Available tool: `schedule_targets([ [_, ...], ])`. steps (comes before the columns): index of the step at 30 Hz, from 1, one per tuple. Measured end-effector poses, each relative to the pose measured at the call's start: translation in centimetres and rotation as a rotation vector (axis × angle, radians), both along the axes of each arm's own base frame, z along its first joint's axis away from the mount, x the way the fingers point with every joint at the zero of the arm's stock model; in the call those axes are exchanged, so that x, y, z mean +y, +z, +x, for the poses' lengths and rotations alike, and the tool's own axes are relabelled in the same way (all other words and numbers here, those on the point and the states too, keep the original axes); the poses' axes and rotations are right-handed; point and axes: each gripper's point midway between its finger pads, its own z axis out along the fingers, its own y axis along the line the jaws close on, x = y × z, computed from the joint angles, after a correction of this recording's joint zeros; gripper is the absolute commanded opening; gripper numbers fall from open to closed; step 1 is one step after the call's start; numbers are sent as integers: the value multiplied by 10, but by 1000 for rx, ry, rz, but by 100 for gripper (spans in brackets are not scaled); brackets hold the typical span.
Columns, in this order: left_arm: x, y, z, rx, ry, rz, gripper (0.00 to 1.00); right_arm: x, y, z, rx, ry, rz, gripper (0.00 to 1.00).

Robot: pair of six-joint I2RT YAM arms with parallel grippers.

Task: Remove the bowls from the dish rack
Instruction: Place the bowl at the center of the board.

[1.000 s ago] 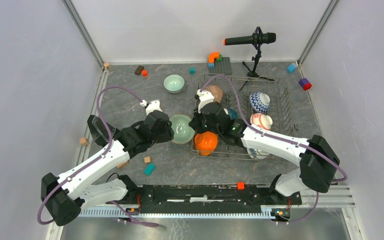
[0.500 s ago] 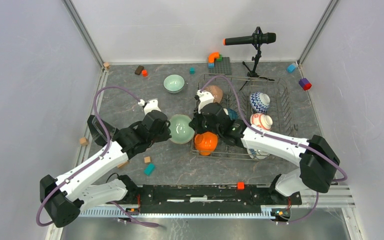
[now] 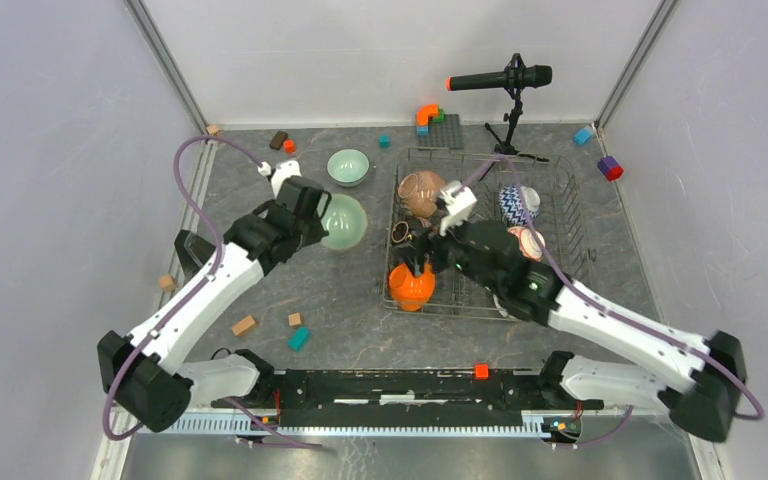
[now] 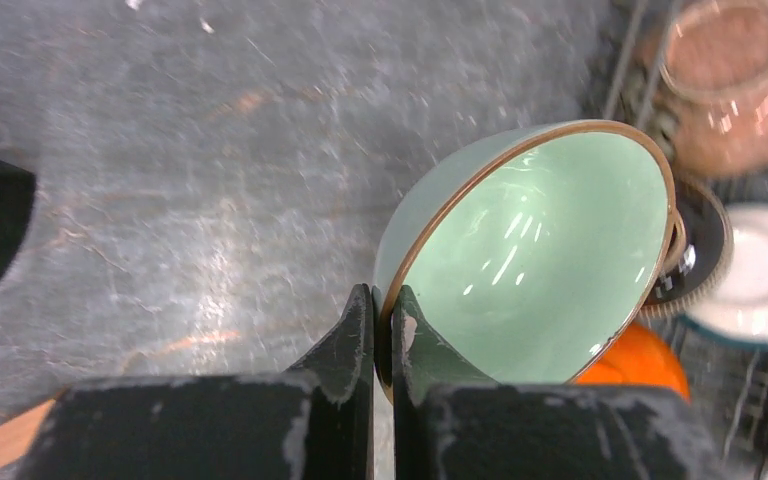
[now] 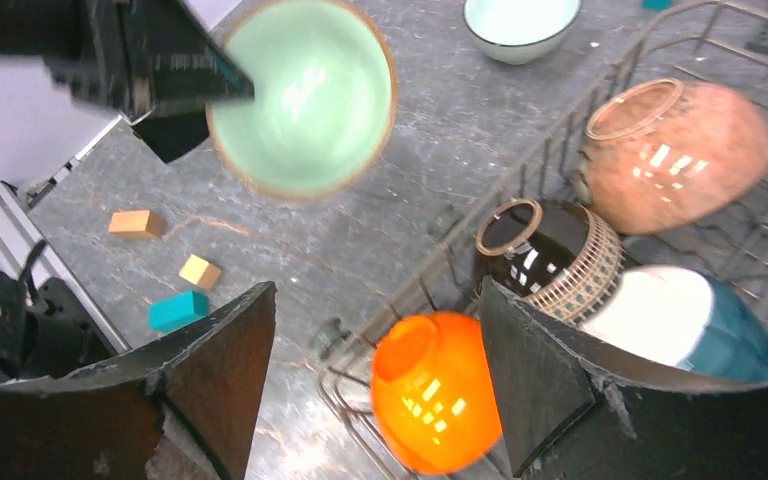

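My left gripper (image 4: 382,300) is shut on the rim of a pale green bowl (image 4: 540,250), holding it tilted above the table left of the dish rack (image 3: 570,215); in the top view this bowl (image 3: 343,222) is clear of the rack. My right gripper (image 5: 375,290) is open and empty, its fingers well above an orange bowl (image 5: 435,390) lying at the rack's near left corner (image 3: 412,287). Also in the rack are a brown speckled bowl (image 5: 680,150), a dark striped bowl (image 5: 550,250), a teal bowl (image 5: 700,320), a blue-white zigzag bowl (image 3: 518,203) and a red-white bowl (image 3: 530,240).
Another pale green bowl (image 3: 348,166) stands upright on the table behind the left gripper. A microphone on a stand (image 3: 500,78) and a grey studded plate (image 3: 440,130) sit behind the rack. Small blocks (image 3: 299,338) lie scattered at the near left and the far corners.
The right gripper has opened and drawn back over the orange bowl. The left gripper has closed on the pale green bowl's rim and carried it left and back, away from the rack.
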Motion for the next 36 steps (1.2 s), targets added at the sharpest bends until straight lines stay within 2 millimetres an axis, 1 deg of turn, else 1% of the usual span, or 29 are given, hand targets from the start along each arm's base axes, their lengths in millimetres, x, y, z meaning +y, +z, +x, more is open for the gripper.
schedule_targets([
  [1,7,2,9,-1,30,5,2,-10,1,-5,-22,-2,3,79],
  [3,19,3,24,3,89,14,2,-32,-5,-16,-60,-13,2,78],
  [5,33,0,42,15,150,16,2,-52,-18,-26,-83,-27,-3,78],
  [6,40,-5,52,21,181,10,2,-63,-28,-31,-90,-38,-8,78],
  [8,51,-16,65,39,230,1,2,-81,-46,-39,-104,-60,-11,78],
  [9,57,-21,70,50,254,-4,2,-89,-53,-42,-112,-72,-8,78],
  [10,58,-28,74,63,260,-11,2,-97,-58,-45,-128,-81,0,78],
  [11,66,-33,79,72,287,-20,2,-103,-61,-47,-145,-93,12,78],
  [12,67,-36,82,76,291,-25,2,-108,-62,-49,-159,-101,22,78],
  [15,65,-36,91,60,286,-53,2,-121,-55,-52,-226,-132,78,78],
  [19,55,-24,104,-4,250,-129,2,-134,-40,-53,-301,-159,111,79],
  [21,53,-21,105,-23,236,-157,2,-139,-37,-53,-321,-172,107,79],
  [27,57,-14,101,-68,245,-184,2,-153,-30,-55,-365,-203,99,80],
  [30,55,-22,99,-67,255,-199,2,-158,-23,-55,-395,-218,106,79],
  [33,53,-34,91,-32,261,-192,2,-160,-14,-53,-437,-235,125,77],
  [36,48,-37,88,-18,261,-198,2,-160,-9,-52,-462,-237,131,77],
])
